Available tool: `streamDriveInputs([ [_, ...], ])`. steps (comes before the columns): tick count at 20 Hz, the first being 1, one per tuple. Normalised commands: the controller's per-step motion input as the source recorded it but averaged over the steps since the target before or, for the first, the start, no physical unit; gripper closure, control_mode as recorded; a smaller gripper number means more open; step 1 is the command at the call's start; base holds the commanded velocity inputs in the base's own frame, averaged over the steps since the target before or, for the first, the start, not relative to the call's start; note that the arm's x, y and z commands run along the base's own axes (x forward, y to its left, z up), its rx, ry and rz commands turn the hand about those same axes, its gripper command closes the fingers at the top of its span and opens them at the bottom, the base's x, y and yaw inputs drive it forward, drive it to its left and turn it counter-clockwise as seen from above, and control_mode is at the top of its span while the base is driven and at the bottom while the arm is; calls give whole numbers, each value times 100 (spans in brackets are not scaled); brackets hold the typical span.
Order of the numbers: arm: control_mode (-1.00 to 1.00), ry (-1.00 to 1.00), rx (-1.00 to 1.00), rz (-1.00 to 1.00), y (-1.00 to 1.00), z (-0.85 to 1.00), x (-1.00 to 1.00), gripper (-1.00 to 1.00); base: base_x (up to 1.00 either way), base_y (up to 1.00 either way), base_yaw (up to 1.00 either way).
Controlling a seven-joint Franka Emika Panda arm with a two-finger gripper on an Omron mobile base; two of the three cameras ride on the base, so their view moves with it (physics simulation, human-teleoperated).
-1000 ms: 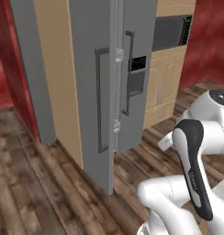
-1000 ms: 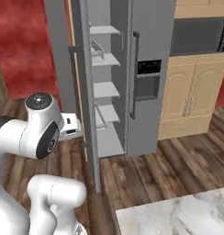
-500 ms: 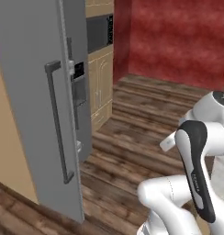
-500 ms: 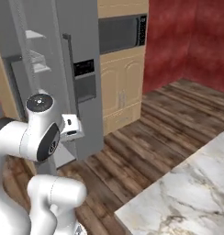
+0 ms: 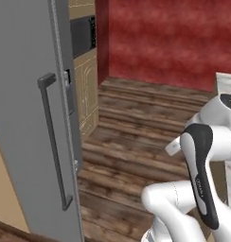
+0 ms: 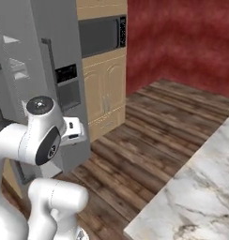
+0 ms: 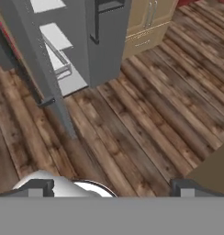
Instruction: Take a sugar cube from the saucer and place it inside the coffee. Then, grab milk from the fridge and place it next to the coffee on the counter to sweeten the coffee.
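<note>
Left base view: the fridge (image 5: 27, 118) fills the left third of the frame, its grey door face toward the camera with a long vertical bar handle (image 5: 53, 142) running from mid-height toward the lower left. Behind it, at upper centre-left, stands a tan cabinet (image 5: 86, 90) with a dark microwave (image 5: 83, 37) set above it. A red wall (image 5: 169, 38) spans the upper right. Dark wooden flooring (image 5: 131, 132) covers the centre. The white arm (image 5: 202, 160) rises at the lower right.

Right base view: the fridge sits at upper left with one door swung open; pale shelves (image 6: 15, 65) show inside at the far left edge. A dark dispenser panel (image 6: 67, 86) marks the closed door. The microwave and tan cabinets occupy upper centre, the red wall the upper right. The counter (image 6: 196, 197), marble with brown veins, occupies the lower right corner. The arm stands at lower left, its wrist in front of the fridge door.

Hand view: the gripper (image 7: 109, 190) shows two dark fingertips (image 7: 38, 186) at the bottom edge, spread wide apart with nothing between them. Wooden flooring lies below it. The open fridge is at upper left, shelves visible beside the door edge. The milk, coffee and saucer cannot be located.
</note>
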Motion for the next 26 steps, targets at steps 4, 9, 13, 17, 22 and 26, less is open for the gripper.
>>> streamDriveInputs([
  [4, 100, 0, 0, 0, 0, 0, 0, -100, 87, 23, -20],
  [9, 100, 0, 0, 0, 0, 0, 0, -100, 65, -12, -16],
  [13, 100, 0, 0, 0, 0, 0, 0, -100, 76, -29, -5],
  [17, 100, 0, 0, 0, 0, 0, 0, -100, 100, -9, -6],
  [22, 100, 0, 0, 0, 0, 0, 0, -100, 100, -2, -6],
  [26, 100, 0, 0, 0, 0, 0, 0, -100, 96, 0, 30],
])
